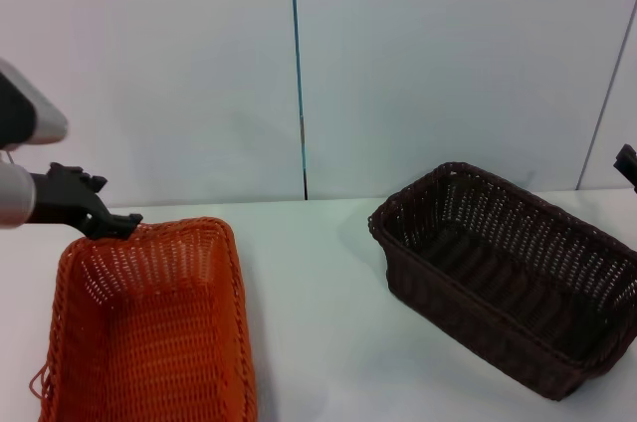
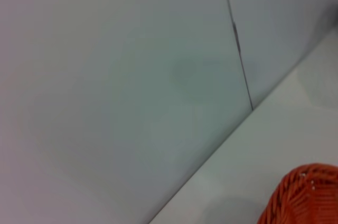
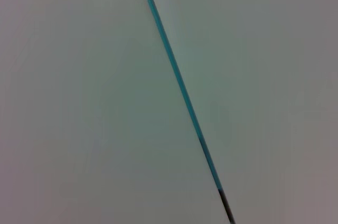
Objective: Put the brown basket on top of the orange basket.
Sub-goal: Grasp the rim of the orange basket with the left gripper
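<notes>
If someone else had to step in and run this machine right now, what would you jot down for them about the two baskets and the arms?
Left gripper: at the far rim of the orange basket, on the robot's left; its fingers are open.
Right gripper: only a sliver shows at the right edge of the head view, above the table and clear of both baskets.
Brown basket: sits on the white table on the robot's right, empty, apart from the orange one.
Done: nothing stacked yet.
Left: grasp the brown basket, lift it and set it on top of the orange basket.
</notes>
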You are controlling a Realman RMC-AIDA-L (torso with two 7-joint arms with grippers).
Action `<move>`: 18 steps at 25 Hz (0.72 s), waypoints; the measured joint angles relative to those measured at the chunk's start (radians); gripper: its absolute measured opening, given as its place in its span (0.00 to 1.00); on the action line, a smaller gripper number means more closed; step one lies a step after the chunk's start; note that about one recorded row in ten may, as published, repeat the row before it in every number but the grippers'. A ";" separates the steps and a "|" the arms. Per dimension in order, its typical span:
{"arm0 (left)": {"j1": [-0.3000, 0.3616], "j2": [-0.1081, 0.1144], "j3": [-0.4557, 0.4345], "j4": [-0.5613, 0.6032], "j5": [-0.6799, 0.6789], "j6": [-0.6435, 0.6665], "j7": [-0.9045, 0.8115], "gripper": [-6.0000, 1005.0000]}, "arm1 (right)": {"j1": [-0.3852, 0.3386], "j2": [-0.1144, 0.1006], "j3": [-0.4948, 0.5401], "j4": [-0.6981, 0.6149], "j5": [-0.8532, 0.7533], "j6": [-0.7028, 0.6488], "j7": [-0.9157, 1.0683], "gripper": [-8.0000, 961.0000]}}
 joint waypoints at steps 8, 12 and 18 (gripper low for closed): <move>-0.067 -0.007 0.111 -0.095 0.088 -0.102 0.001 0.78 | 0.000 0.002 -0.003 0.000 0.001 -0.001 0.007 0.97; -0.098 -0.009 0.140 -0.134 0.129 -0.138 0.001 0.77 | 0.000 0.004 -0.005 -0.001 0.001 -0.003 0.008 0.97; -0.110 -0.023 0.177 -0.147 0.184 -0.142 -0.006 0.77 | 0.006 0.004 -0.006 -0.013 0.000 -0.001 0.009 0.97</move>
